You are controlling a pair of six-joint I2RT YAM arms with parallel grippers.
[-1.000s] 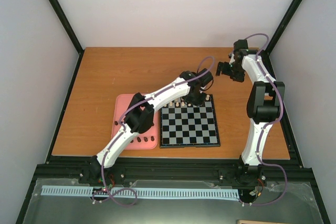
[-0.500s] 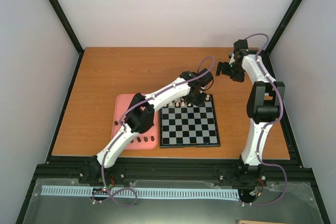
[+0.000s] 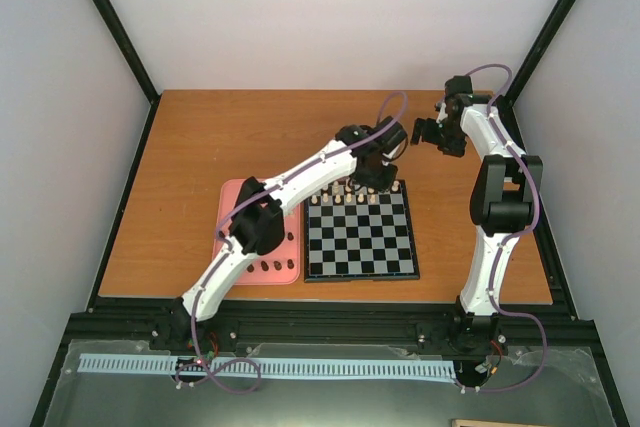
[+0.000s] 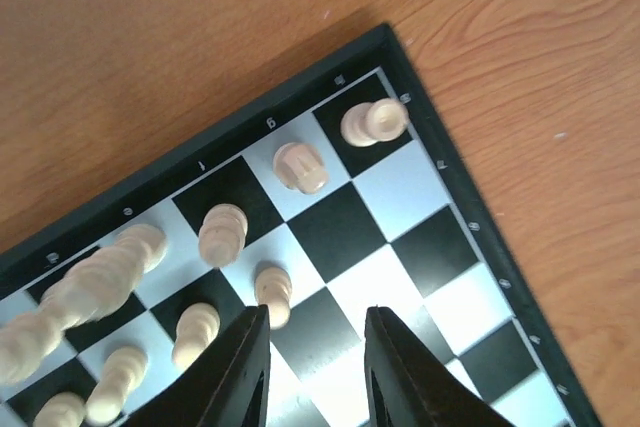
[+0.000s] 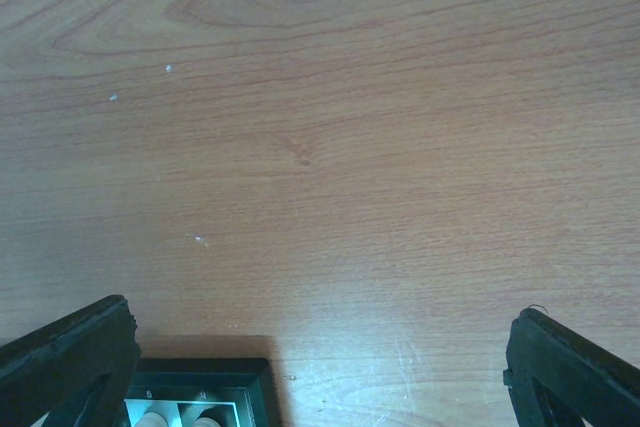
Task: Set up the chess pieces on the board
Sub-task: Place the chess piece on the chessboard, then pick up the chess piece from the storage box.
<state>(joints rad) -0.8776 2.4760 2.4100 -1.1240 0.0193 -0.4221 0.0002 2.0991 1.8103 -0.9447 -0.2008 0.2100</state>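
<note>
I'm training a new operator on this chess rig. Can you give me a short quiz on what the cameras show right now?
1. True or false: the left gripper is shut on a chess piece.
2. Seen from above, where does the pink tray lie relative to the board? A) to its left B) to its right C) beyond it
3. What colour are the pieces standing on the board?
Key: 1 false, it is open with nothing between its fingers; 2 A; 3 cream.
</note>
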